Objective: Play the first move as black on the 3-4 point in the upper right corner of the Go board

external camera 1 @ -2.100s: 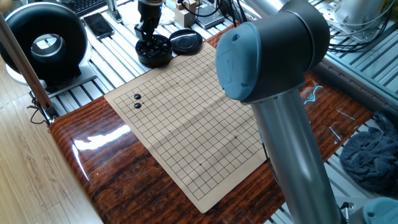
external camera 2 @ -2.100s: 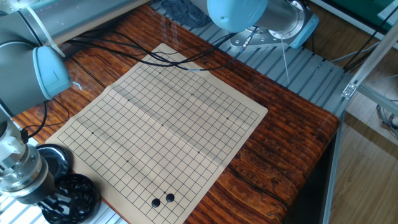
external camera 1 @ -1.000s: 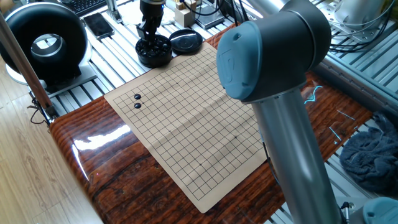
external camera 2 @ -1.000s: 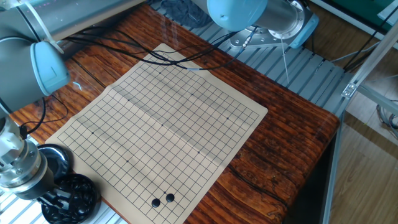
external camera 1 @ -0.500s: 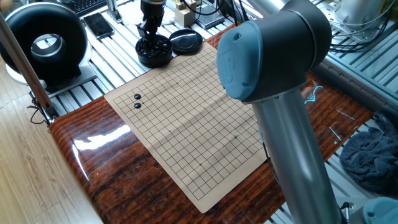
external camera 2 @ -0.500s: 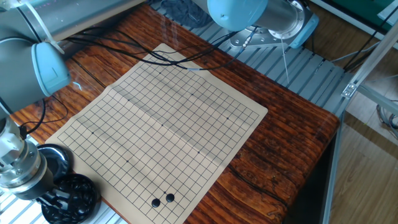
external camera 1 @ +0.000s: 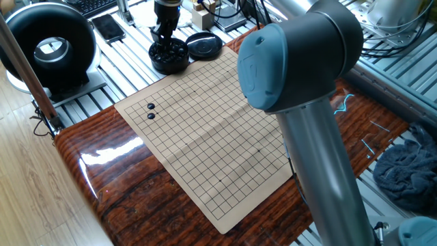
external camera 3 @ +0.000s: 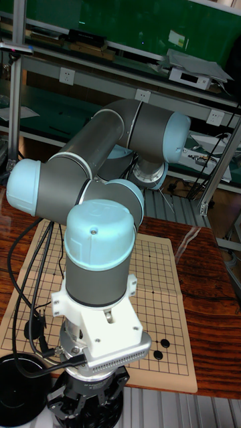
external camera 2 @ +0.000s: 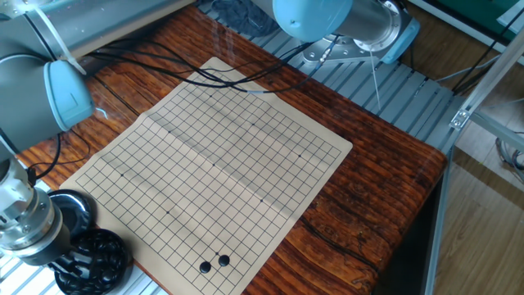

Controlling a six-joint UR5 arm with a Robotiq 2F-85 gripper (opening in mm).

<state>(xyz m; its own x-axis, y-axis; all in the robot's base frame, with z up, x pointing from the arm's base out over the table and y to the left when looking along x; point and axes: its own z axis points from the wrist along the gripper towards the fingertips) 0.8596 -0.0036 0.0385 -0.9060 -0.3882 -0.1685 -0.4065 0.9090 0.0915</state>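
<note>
My gripper [external camera 1: 162, 44] reaches down into a round black bowl [external camera 1: 170, 57] full of small black stones, just off the far edge of the Go board [external camera 1: 212, 130]. From the other side the fingertips [external camera 2: 75, 264] sit among the stones in that bowl [external camera 2: 100, 254], and I cannot make out the gap between them. Two black stones [external camera 1: 151, 111] lie side by side on the board near its left edge, also visible as a pair [external camera 2: 214, 263] and in the tall view [external camera 3: 161, 349]. Every other crossing on the grid is bare, corners included.
The bowl's black lid [external camera 1: 203, 45] lies beside it. A large black round device [external camera 1: 49, 46] stands at the far left. Cables [external camera 2: 188, 70] trail over the board's far edge. A dark cloth [external camera 1: 406, 171] lies at the right. The arm's big blue joint [external camera 1: 293, 55] hangs over the board.
The arm has barely moved over the bowl; the gripper stays inside the bowl. The two stones on the board have not moved.
</note>
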